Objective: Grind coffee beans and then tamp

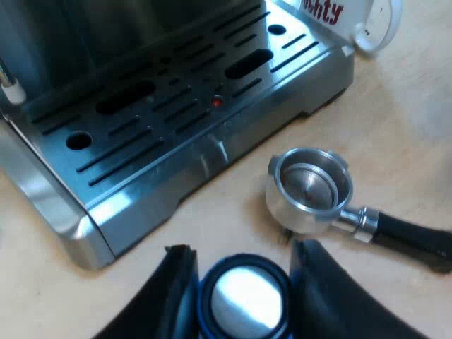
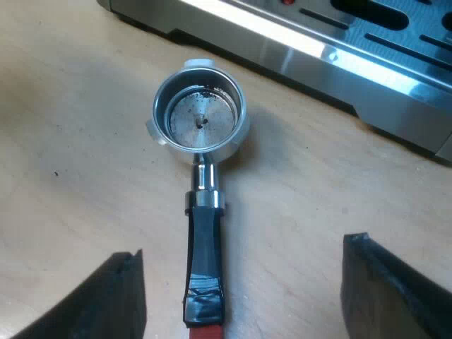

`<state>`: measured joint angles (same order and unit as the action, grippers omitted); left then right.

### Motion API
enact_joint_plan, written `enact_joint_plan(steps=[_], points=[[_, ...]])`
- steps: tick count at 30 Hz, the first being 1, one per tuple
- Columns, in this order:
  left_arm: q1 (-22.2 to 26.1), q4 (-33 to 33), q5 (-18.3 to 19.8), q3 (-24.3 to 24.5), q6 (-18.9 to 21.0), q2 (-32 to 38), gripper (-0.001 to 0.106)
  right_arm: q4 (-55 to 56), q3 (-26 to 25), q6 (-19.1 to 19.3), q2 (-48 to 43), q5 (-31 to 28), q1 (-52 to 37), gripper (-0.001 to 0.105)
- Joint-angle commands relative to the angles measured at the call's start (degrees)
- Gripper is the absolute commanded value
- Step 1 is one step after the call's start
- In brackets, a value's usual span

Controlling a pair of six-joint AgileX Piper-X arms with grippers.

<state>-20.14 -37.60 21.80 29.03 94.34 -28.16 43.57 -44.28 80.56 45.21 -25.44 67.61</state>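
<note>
The metal holder (image 2: 200, 121) was laid loose on the wooden table (image 2: 70, 141), just beside the front edge of the espresso machine (image 1: 176, 120) but apart from it. Its round basket was turned upward and was seen to be almost bare, with only a few dark specks on the metal floor (no bed of grounds could be made out). The dark handle (image 2: 203, 240) was stretched flat along the table, pointing away from the machine, and its red end (image 2: 205, 330) was found at the tip nearest the right gripper (image 2: 244, 272).

That gripper was held above the table over the handle's end. Its two black fingers (image 2: 120, 296) were spread wide, one to each side of the handle, with nothing grasped and no contact made.

The blue tamper (image 1: 244, 304) was clasped between the black fingers (image 1: 176, 282) of the left gripper (image 1: 244, 272). A round, pale metal face was shown within its blue rim. It was held near the holder's basket and near the machine's front, apart from both.

The machine's slotted drip tray (image 1: 141, 134) was marked by a small red dot (image 1: 217, 102) among the slots. A white mug (image 1: 367, 21) with red lettering was seen at the tray's far corner (whether it stood on the tray or on the table could not be told).
</note>
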Motion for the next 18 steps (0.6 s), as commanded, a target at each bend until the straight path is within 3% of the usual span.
enact_joint_plan(steps=[1,8,13,18], points=[[-0.2,-1.2,-0.1,1.7,0.1,0.5,0.007,-0.1,-0.2,0.2,-0.3,-1.8,0.0,0.060],[-0.9,-1.1,0.8,2.9,0.1,-0.2,0.001,-2.4,-0.2,0.2,-0.3,-1.8,-0.1,0.060],[-5.6,-0.8,0.7,2.9,0.1,-2.7,0.001,-5.2,-0.1,0.5,0.2,-1.8,-0.1,0.060],[-7.6,1.6,0.7,2.9,0.1,-5.1,0.001,-9.2,3.1,0.5,0.9,-7.0,-0.1,0.060]])
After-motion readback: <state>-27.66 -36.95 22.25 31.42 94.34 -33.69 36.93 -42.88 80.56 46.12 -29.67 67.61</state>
